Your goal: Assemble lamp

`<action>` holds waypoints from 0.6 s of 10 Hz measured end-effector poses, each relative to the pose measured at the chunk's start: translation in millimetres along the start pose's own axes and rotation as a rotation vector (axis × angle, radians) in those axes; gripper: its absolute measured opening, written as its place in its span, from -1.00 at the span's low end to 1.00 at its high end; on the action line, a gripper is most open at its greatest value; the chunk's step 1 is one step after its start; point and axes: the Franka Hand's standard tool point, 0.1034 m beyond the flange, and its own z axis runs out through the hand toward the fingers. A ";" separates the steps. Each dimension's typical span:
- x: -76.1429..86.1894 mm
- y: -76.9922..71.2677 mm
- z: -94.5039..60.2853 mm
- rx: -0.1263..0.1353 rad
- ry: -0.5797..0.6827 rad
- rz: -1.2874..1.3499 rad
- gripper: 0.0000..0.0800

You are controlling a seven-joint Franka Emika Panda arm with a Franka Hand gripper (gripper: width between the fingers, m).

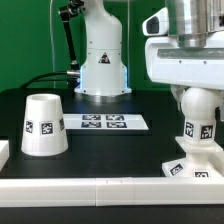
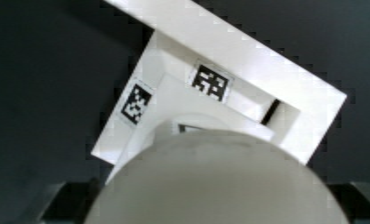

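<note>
Seating the bulb [image 1: 198, 118] on the base [image 1: 188, 168] looks like the step in hand. Your gripper [image 1: 194, 90] appears to have its jaws clamped on the bulb's round head, with the base directly beneath them. Next you'll probably need to open the jaws, keeping the bulb upright. The shade [image 1: 43, 126] stands well off to one side of the jaws. Only the exterior view shows the shade and the marker board [image 1: 103, 122]. The wrist view shows the bulb between the jaws and the base below it, but not whether they've met.
</note>
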 end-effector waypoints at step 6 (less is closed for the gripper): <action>-3.4 -6.1 -2.8 0.023 0.009 -0.037 0.74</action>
